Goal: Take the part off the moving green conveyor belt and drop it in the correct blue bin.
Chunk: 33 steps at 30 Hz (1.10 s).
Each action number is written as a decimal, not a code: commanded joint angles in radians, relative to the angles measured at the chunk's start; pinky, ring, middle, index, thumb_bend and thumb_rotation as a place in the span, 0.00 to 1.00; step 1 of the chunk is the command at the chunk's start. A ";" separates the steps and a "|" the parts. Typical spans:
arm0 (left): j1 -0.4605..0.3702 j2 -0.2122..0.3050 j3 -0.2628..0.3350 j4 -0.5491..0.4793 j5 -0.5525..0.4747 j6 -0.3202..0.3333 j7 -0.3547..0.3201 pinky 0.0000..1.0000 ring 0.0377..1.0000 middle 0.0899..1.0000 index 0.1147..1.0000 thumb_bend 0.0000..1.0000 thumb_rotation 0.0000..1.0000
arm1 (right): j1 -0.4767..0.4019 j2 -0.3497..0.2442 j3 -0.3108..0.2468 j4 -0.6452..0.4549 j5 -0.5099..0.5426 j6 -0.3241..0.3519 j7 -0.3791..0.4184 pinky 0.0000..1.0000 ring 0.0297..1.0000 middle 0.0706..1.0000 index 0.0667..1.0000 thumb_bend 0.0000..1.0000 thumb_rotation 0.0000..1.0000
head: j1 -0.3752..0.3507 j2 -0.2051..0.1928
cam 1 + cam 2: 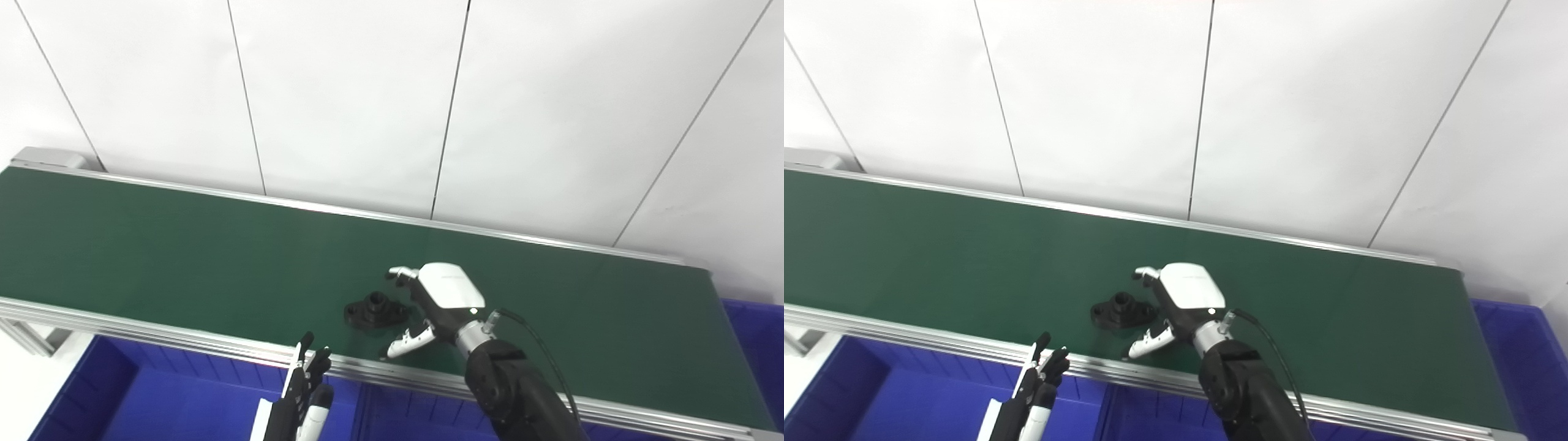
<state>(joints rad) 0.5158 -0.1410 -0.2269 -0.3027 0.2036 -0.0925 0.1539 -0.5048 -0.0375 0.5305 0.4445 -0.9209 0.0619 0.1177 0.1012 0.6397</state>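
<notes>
Black part (375, 309) lies flat on green conveyor belt (184, 245), near front rail (153, 334). Right hand (438, 300) sits at part's 3 o'clock, just beside it, fingers (401, 274) spread wide, thumb (407, 343) toward rail, holding nothing; contact with part cannot be told. Left hand (306, 383) at part's 7 o'clock, below rail over blue bin (153, 398), fingers straight, slightly apart, empty. Second blue bin (756, 331) at belt's right end.

2 head cameras, side by side — both overlook the conveyor belt (184, 245).
</notes>
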 commanded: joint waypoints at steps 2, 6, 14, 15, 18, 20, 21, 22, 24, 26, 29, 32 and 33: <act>0.032 -0.123 -0.120 0.004 0.036 -0.033 0.023 0.93 0.90 0.90 1.00 0.68 0.97 | -0.055 0.029 0.005 0.021 0.024 0.003 -0.014 0.45 0.60 0.76 0.80 0.97 0.36 | 0.009 0.001; 0.041 -0.132 -0.132 0.000 0.049 -0.036 0.035 0.91 0.89 0.89 1.00 0.66 0.95 | -0.054 0.034 0.015 0.071 0.032 -0.006 -0.042 0.39 0.51 0.67 0.75 0.93 0.32 | 0.025 0.006; 0.063 -0.131 -0.149 -0.021 0.059 -0.039 0.046 0.88 0.86 0.88 1.00 0.65 0.94 | -0.057 0.015 0.055 0.161 0.026 -0.030 -0.118 0.30 0.35 0.42 0.56 0.65 0.26 | 0.033 0.018; 0.065 -0.131 -0.149 -0.024 0.056 -0.036 0.045 0.88 0.86 0.87 1.00 0.65 0.94 | -0.056 0.013 0.057 0.168 0.030 -0.039 -0.131 0.28 0.32 0.39 0.49 0.55 0.18 | 0.033 0.020; 0.069 -0.126 -0.149 -0.034 0.052 -0.032 0.040 0.88 0.86 0.88 1.00 0.65 0.93 | -0.053 0.005 0.074 0.174 0.025 -0.034 -0.153 0.27 0.31 0.39 0.46 0.51 0.15 | 0.027 0.023; 0.069 -0.123 -0.147 -0.036 0.049 -0.033 0.038 0.88 0.86 0.88 1.00 0.65 0.93 | -0.053 0.000 0.085 0.181 0.019 -0.034 -0.175 0.24 0.29 0.37 0.46 0.51 0.14 | 0.024 0.023; 0.070 -0.121 -0.147 -0.038 0.046 -0.032 0.036 0.88 0.86 0.88 1.00 0.65 0.93 | -0.053 -0.002 0.090 0.185 0.017 -0.032 -0.186 0.23 0.28 0.35 0.45 0.51 0.14 | 0.023 0.023; 0.070 -0.120 -0.146 -0.039 0.044 -0.031 0.035 0.88 0.86 0.88 1.00 0.66 0.94 | -0.054 -0.004 0.095 0.188 0.016 -0.030 -0.193 0.21 0.25 0.32 0.45 0.51 0.14 | 0.023 0.023; 0.069 -0.118 -0.146 -0.042 0.042 -0.029 0.034 0.88 0.86 0.87 1.00 0.66 0.94 | -0.053 -0.009 0.099 0.188 0.017 -0.020 -0.204 0.17 0.21 0.27 0.44 0.51 0.13 | 0.022 0.024; 0.068 -0.114 -0.145 -0.042 0.042 -0.028 0.035 0.88 0.85 0.86 1.00 0.67 0.94 | -0.052 -0.012 0.097 0.188 0.021 -0.006 -0.213 0.15 0.19 0.24 0.44 0.51 0.13 | 0.020 0.024; 0.064 -0.107 -0.144 -0.040 0.047 -0.031 0.037 0.87 0.85 0.86 1.00 0.66 0.94 | -0.045 -0.016 0.094 0.188 0.015 0.001 -0.257 0.13 0.16 0.21 0.44 0.51 0.13 | 0.016 0.025; 0.064 -0.102 -0.143 -0.042 0.045 -0.033 0.036 0.87 0.85 0.86 0.99 0.65 0.94 | -0.039 -0.021 0.096 0.187 0.013 0.004 -0.279 0.11 0.14 0.19 0.44 0.51 0.13 | 0.013 0.025; 0.063 -0.102 -0.144 -0.042 0.043 -0.033 0.035 0.87 0.85 0.86 0.99 0.65 0.93 | -0.038 -0.022 0.097 0.187 0.014 0.003 -0.282 0.11 0.14 0.19 0.44 0.51 0.13 | 0.013 0.025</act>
<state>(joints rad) 0.5508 -0.1284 -0.2552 -0.3333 0.2430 -0.0935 0.1850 -0.5523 -0.0656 0.6085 0.6187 -0.8880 0.0501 -0.1754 0.1135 0.6657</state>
